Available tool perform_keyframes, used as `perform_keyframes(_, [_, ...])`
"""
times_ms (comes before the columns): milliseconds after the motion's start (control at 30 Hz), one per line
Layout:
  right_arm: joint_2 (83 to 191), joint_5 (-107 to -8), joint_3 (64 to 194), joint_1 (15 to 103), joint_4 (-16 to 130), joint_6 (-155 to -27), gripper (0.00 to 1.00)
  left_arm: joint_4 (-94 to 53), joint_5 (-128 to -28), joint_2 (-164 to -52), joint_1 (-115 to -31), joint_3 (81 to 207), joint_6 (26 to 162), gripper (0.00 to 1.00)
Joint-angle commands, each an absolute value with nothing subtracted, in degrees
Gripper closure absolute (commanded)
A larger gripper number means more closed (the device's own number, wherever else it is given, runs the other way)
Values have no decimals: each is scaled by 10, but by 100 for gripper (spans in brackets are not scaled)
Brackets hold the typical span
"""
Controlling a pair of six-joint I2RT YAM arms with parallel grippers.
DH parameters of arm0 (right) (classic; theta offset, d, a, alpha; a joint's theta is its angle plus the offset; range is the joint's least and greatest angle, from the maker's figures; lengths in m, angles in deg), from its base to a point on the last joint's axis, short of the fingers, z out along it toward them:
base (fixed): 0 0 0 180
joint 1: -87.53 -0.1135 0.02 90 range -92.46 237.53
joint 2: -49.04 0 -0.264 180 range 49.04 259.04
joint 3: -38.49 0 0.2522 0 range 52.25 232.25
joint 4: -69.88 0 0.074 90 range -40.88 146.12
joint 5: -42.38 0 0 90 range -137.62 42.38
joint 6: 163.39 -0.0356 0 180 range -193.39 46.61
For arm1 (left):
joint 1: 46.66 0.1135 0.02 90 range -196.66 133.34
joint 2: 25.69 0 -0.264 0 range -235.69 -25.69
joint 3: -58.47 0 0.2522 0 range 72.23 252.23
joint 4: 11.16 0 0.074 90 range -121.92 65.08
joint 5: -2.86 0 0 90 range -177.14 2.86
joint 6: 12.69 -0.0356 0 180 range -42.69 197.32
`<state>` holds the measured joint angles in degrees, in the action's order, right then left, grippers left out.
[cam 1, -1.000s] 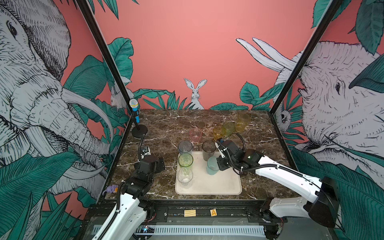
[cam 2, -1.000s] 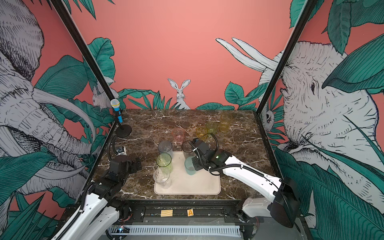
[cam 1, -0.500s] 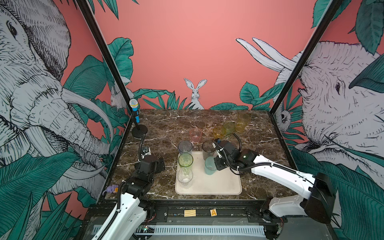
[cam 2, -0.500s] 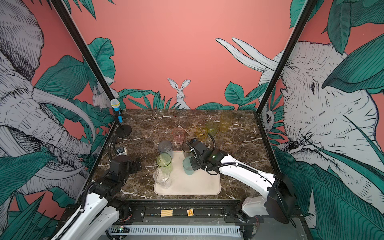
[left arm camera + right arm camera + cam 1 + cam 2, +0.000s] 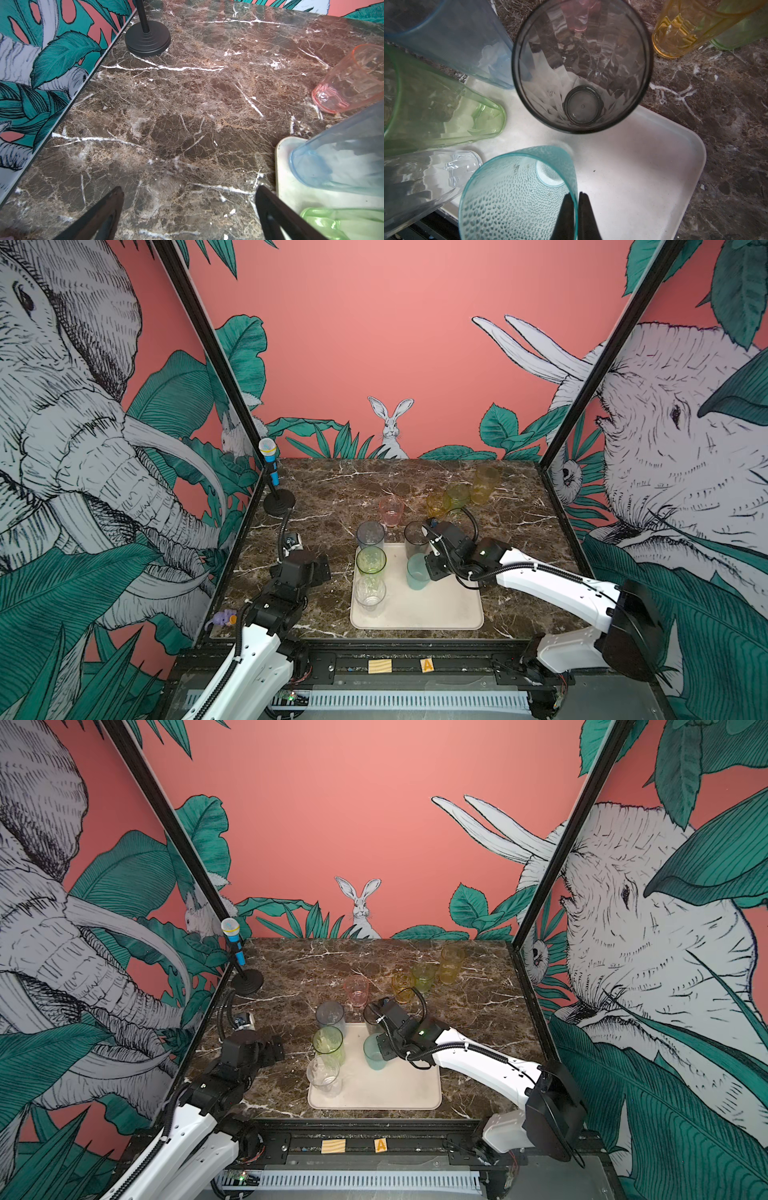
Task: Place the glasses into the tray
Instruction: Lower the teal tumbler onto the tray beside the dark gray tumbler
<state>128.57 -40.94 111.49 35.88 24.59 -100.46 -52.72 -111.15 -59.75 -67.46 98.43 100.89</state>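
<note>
The left gripper hangs over the bare worktop with its two fingers wide apart and nothing between them. Just to its right lies the tray. Three glasses stand in a row along the tray side nearest that gripper: the grey-blue glass on the far corner, then the green glass, then the clear glass. The dark glass stands on the tray too, right in front of the right gripper. That gripper pinches the rim of the teal glass, one finger inside and one outside. The glass is over the tray, but I cannot tell if its bottom touches. So five glasses look done or nearly done. Four wait on the worktop: the pink glass past the dark one, and the amber glass, another green glass and the yellow glass, farther out to the right gripper's right.
</note>
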Motion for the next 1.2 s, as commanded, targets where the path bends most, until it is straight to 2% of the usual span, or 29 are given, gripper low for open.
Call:
perform_keyframes(0, [1290,-399,1110,355,267,-1016,100,-516,-1111,-596,-673,975,1016,1])
perform_keyframes(1167, [1319,-389,1110,355,269,-1027,100,-514,-1111,-587,-673,964,1022,0])
